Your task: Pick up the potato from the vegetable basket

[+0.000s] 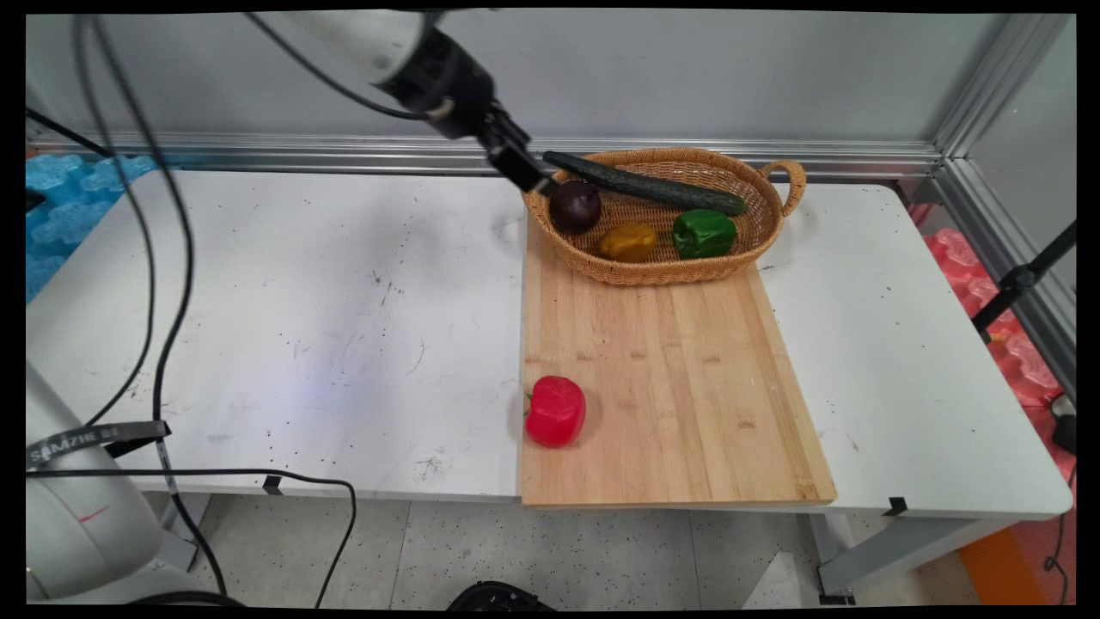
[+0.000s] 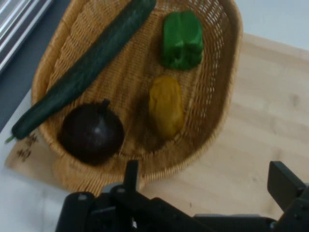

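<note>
One wicker basket point(image 1: 765, 225) on the far end of one wooden cutting board point(image 1: 670, 387) holds four items: one long dark cucumber point(image 1: 644, 182) lying left-right along its far side, one purple onion point(image 1: 575, 206), one yellow pepper point(image 1: 628, 242), one green pepper point(image 1: 704, 233). The gripper point(image 1: 540, 183), fingers spread wide and empty, hovers at the basket's left rim beside the onion. One red pepper point(image 1: 556, 411) lies at the board's near left.

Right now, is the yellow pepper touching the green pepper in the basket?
Apart. The hand view shows a strip of bare wicker between the yellow pepper and the green pepper; the main view shows the same gap inside the basket.
</note>
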Motion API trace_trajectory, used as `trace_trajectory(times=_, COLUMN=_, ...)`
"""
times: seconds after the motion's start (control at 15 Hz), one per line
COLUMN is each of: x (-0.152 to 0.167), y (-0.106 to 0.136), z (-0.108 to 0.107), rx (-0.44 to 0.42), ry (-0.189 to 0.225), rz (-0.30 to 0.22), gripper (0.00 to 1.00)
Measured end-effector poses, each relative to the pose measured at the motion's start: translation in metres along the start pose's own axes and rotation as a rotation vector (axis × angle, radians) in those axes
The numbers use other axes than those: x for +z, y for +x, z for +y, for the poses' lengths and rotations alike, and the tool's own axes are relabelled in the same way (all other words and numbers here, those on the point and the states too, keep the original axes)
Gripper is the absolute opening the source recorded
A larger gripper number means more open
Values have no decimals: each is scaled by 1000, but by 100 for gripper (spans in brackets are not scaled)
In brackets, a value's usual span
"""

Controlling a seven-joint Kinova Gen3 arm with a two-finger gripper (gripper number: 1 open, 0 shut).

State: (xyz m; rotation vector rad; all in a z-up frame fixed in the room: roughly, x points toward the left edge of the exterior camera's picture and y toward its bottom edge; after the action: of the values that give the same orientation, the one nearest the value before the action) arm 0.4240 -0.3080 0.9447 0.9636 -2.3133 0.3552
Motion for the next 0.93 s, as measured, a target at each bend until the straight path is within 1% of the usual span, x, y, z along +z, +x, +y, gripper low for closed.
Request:
trace_trajectory(times=0.13, x=26, y=9, z=-3, rx=-13, ry=5, rz=3, gripper=100)
trace_trajectory(times=0.33, x=70, y=22, z=-6, rx=-36, ry=16, rz=-10, gripper=100)
trace_trajectory(times=0.47, x=98, y=29, z=-8, rx=-51, ry=23, rz=-30, gripper=100)
trace_trajectory(times=0.53, x=106, y=31, z=-8, rx=-55, ry=24, rz=-38, gripper=100)
trace_trajectory(times=0.93, x=178, y=47, z=-9, rx=-82, ry=31, rz=-111, gripper=100)
